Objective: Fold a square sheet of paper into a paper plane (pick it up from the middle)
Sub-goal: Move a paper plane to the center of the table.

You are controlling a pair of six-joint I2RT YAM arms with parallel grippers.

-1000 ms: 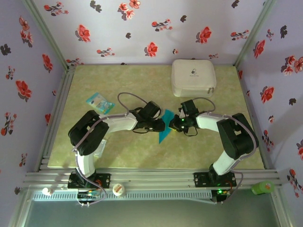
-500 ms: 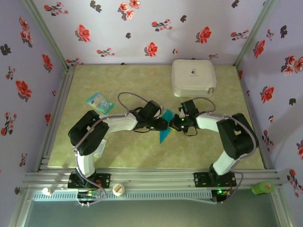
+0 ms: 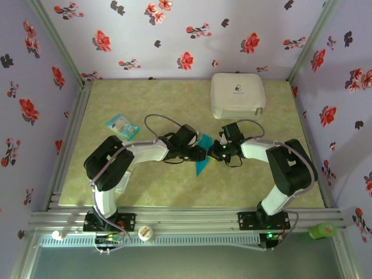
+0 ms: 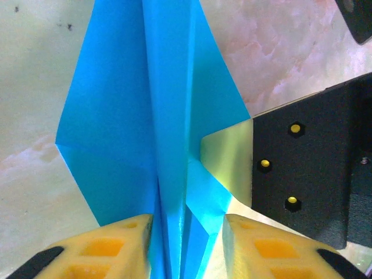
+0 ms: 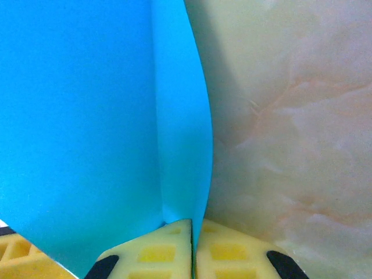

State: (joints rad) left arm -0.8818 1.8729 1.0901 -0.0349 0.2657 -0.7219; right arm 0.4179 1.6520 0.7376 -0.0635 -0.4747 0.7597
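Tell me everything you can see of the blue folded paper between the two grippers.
The paper plane is thin teal-blue paper, creased into a kite shape with a raised centre fold, its long point toward the near edge. It is central over the table, between the arms. The right gripper pinches one flap's edge; the left gripper straddles the centre fold, fingers apart.
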